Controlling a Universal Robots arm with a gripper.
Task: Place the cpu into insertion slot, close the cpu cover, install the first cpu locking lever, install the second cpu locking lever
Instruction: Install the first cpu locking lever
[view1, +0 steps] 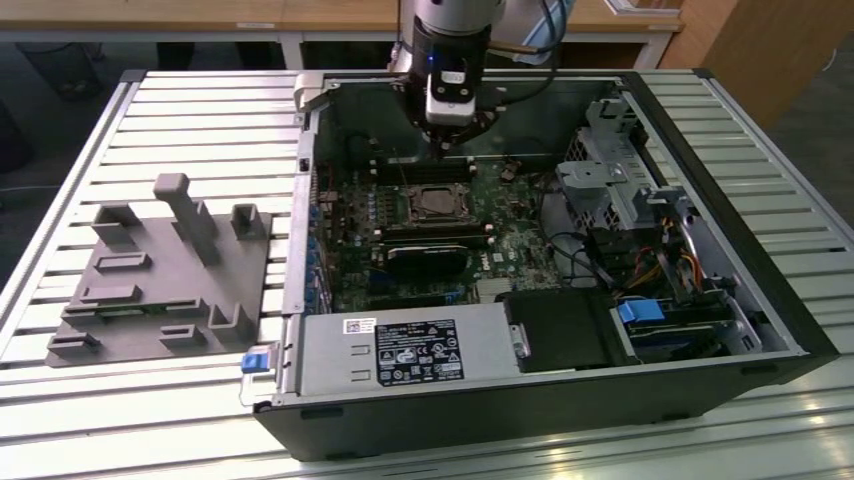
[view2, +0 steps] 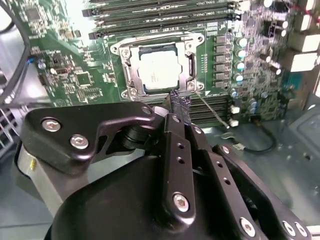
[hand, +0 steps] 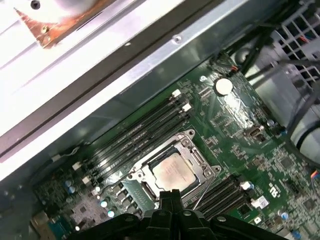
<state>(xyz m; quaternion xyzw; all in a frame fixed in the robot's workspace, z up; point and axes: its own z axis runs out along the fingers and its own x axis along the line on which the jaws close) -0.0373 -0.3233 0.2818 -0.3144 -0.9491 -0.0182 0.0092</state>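
open steel pc case (view1: 747, 300), glossy green motherboard (view2: 75, 55) inside. black gripper (view2: 179, 102) hovers just beside the socket, fingers pinched together, holding nothing. thin metal cpu cover (view2: 125, 75) looks folded down over the insertion slot (view2: 137, 75), with the flat silvery-beige cpu (view2: 157, 67) seated. one wire lever (view2: 215, 110) seems unlatched, i think.

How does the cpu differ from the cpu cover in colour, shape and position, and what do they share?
The cpu is pale silvery-beige; the cpu cover is darker grey metal. The cpu is a solid plate; the cpu cover is an open frame with a square window. The cpu sits inside that window; the cpu cover rings it. Both are square and lie flat.
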